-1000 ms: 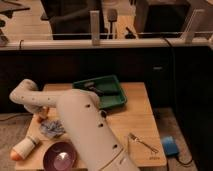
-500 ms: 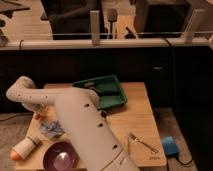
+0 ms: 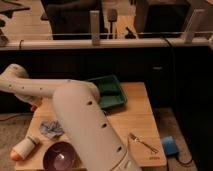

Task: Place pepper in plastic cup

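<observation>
My white arm [image 3: 80, 115] fills the middle of the view and bends back to the table's left edge. The gripper [image 3: 35, 104] is at the arm's end, low over the left edge, mostly hidden behind the arm. A small orange-red piece, the pepper [image 3: 33, 107], shows right at the gripper; I cannot tell whether it is held or lying on the table. I see no plastic cup; it may be hidden behind the arm.
A green tray [image 3: 114, 92] stands at the back of the wooden table [image 3: 135, 112]. A crumpled blue cloth [image 3: 51, 129], a purple bowl [image 3: 60, 156] and a white cylinder with an orange end [image 3: 24, 148] lie front left. A metal utensil [image 3: 142, 143] lies front right; a blue object [image 3: 170, 145] sits beyond the right edge.
The arm's bend has risen and shifted a little to the left. The orange-red piece now shows slightly higher and further left, with the gripper.
</observation>
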You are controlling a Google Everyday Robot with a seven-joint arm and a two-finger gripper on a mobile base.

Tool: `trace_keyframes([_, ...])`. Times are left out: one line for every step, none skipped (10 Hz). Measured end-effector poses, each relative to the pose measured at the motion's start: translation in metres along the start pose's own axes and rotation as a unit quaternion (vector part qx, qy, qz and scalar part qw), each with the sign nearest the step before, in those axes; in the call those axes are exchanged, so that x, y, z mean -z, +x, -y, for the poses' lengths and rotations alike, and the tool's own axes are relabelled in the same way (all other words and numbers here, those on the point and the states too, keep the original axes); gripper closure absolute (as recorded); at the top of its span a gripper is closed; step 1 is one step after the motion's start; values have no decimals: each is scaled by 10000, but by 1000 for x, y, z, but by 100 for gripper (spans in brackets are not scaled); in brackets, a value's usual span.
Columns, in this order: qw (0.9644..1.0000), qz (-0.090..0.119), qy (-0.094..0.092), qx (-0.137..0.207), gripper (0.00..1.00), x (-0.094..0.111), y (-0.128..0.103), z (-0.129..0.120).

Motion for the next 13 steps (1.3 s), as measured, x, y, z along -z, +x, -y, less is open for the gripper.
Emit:
trace_keyframes([10000, -33, -18, -39, 100, 4, 2, -10])
trace_keyframes([9999, -66, 3, -118, 100, 8, 5, -25])
trace_keyframes([9997, -105, 60, -223, 100, 15, 11, -45])
trace_keyframes([9993, -140, 119, -323, 100, 23, 17, -64])
trace_keyframes([9985, -176, 218, -467, 100, 35, 24, -86])
trace_keyframes([9973, -230, 319, -626, 100, 51, 31, -109])
trace_keyframes([9963, -269, 365, -732, 100, 62, 35, -122])
trace_keyframes([9954, -310, 379, -818, 100, 71, 39, -132])
trace_keyframes([9944, -346, 356, -928, 100, 79, 41, -143])
trace_keyframes([9938, -339, 311, -1014, 100, 79, 38, -152])
trace_keyframes([9932, -332, 301, -1076, 100, 80, 38, -160])
trace_keyframes([9926, -327, 289, -1137, 100, 81, 38, -171])
trace_keyframes([9918, -291, 291, -1212, 100, 83, 35, -186])
